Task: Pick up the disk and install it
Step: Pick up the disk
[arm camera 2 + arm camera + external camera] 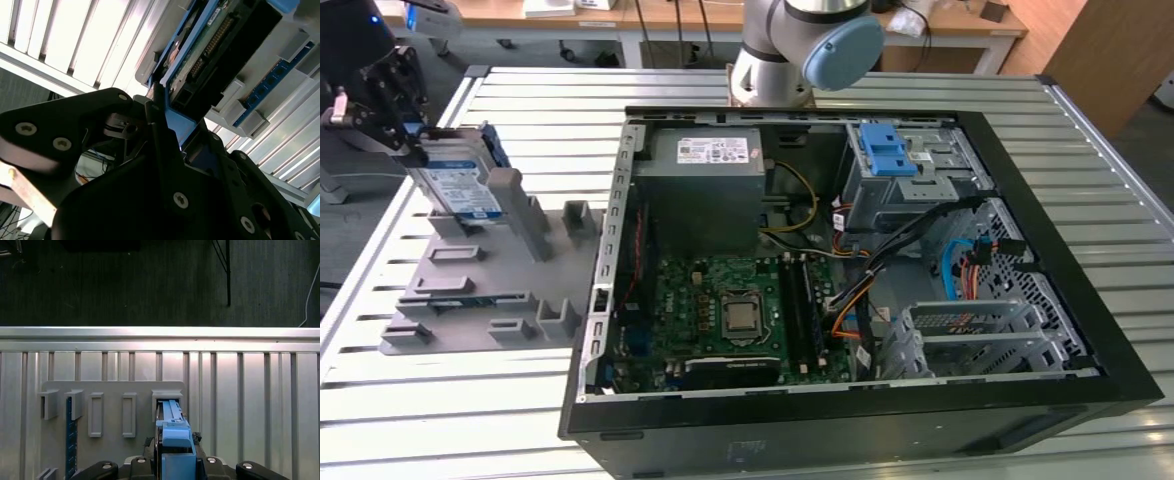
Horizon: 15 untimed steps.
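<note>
1. The tool [408, 138] is gripping the disk [458, 182] at the exterior view's far left. Its jaws are closed narrowly on the blue bracket [175, 444] that frames the drive. In the second wrist view the black fingers [156, 131] are pressing against that bracket from both sides.
2. The disk is standing on edge over the grey fixture [467, 285], which is lying on the slatted metal bench [1067, 150] beside the open computer case [854, 425]. The fixture is probably serving as a rack. Its upright slots are keeping parts on edge so that a tool coming from above can take them by a narrow side.
3. In the first wrist view the disk's far end is sitting at one raised slot [167, 399] of the fixture. I cannot tell whether it is fully clear of that slot.
4. The hold on the bracket end is likely chosen to leave the drive body and its connector [216, 44] free of the fingers.
5. The disk's long axis is running steeply from the tool down toward the fixture, leaning a little. Its labelled flat face is turning toward the exterior camera.
6. The drive cage [937, 178], with its blue-latched tray [887, 150], is sitting well apart from the disk, at the case's far corner.
</note>
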Motion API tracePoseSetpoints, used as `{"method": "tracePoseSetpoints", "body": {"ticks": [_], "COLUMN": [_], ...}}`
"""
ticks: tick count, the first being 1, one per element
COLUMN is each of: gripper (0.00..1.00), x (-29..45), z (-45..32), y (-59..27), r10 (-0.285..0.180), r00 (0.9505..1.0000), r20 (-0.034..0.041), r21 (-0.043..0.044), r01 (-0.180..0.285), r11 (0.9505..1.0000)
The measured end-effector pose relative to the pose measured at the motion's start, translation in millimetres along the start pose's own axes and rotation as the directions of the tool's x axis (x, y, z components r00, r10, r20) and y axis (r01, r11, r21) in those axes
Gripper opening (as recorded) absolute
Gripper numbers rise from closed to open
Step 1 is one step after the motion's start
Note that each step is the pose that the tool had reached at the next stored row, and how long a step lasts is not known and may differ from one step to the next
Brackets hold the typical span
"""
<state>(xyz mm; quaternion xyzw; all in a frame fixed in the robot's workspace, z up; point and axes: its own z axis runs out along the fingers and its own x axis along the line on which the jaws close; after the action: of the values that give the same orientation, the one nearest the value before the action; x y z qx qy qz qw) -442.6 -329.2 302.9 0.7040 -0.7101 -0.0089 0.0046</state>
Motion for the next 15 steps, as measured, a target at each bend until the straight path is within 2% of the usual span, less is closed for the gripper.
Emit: {"method": "tracePoseSetpoints", "body": {"ticks": [15], "gripper": [0.36], "x": [-0.1], "z": [-13.5], "y": [0.3], "r10": [0.000], "r00": [1.0000], "r20": [0.0059], "r21": [0.0000], "r01": [0.000], "r11": [1.0000]}}
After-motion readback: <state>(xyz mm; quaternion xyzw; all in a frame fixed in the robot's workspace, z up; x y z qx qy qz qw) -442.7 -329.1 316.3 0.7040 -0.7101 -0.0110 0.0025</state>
